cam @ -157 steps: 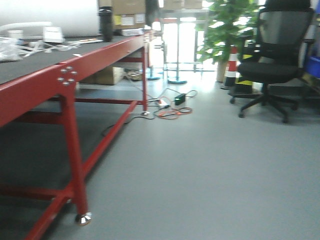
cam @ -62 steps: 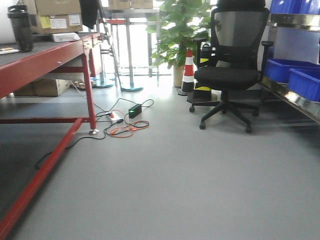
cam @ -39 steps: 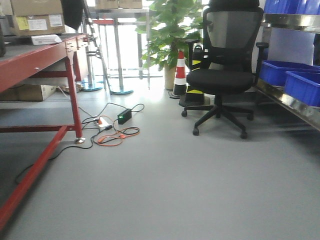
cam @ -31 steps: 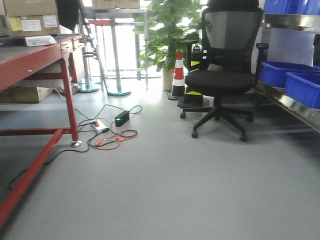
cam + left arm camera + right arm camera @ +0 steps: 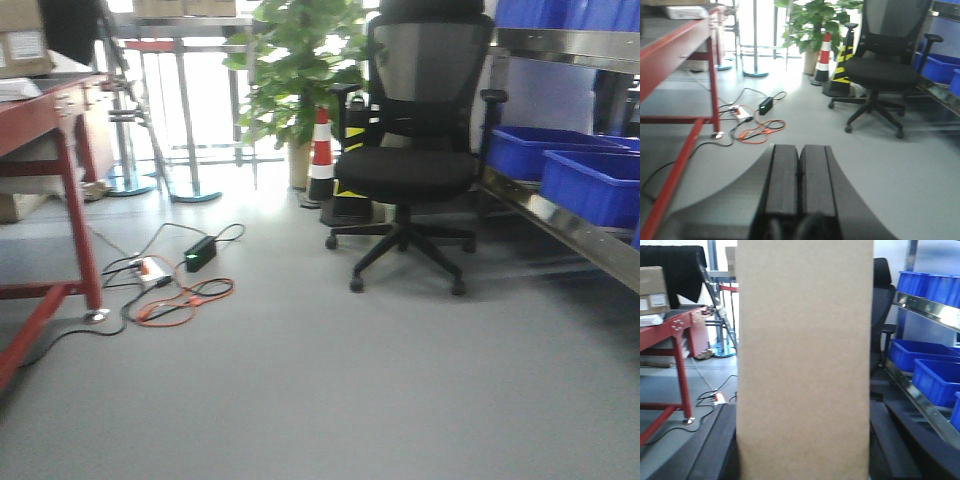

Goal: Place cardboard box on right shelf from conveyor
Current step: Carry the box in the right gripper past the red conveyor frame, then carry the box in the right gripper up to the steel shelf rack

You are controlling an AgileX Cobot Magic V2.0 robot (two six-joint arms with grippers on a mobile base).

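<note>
Strong daylight enters through the glazed doorway [image 5: 212, 100] at rear, blown out to white, casting glare on the grey floor [image 5: 300, 400]. Front view mildly soft throughout. Left wrist view: left gripper [image 5: 799, 152] blurred, close to the lens; background sharper. Right wrist view: cardboard box [image 5: 805, 365] evenly lit, grainy, soft-edged; right shelf [image 5: 930, 307] shows bright reflections.

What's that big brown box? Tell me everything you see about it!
The box is plain tan cardboard, with no print or tape on the face that shows. It stands upright, tall and narrow, and fills the middle of the right wrist view, so its top and bottom edges are out of frame. The right gripper holds it, with a dark finger against each side. Nothing else can be seen touching it.
</note>
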